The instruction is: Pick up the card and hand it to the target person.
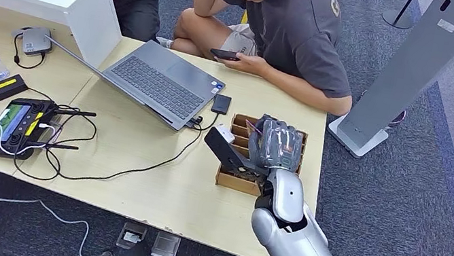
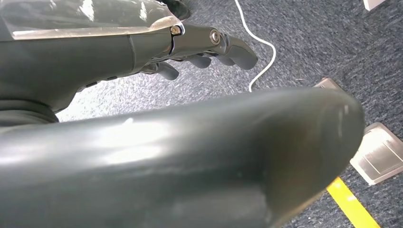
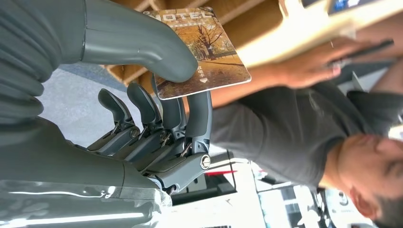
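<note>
Right wrist view: we log the card [image 3: 202, 50], printed with autumn trees, pinched between the thumb and a finger of the right hand [image 3: 157, 95], above the cardboard box [image 1: 237, 179] at the table [image 1: 153, 185] edge. Head view: we note a seated person [image 1: 294, 35] in a grey shirt across the table, looking at a phone [image 1: 224, 54]. Left wrist view: the left hand [image 2: 209, 47] hangs over carpet, fingers loosely curled, holding nothing.

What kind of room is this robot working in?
Probably an office or lab set up as a test space: grey carpet, a wooden table with an open laptop, and a cabled controller.
</note>
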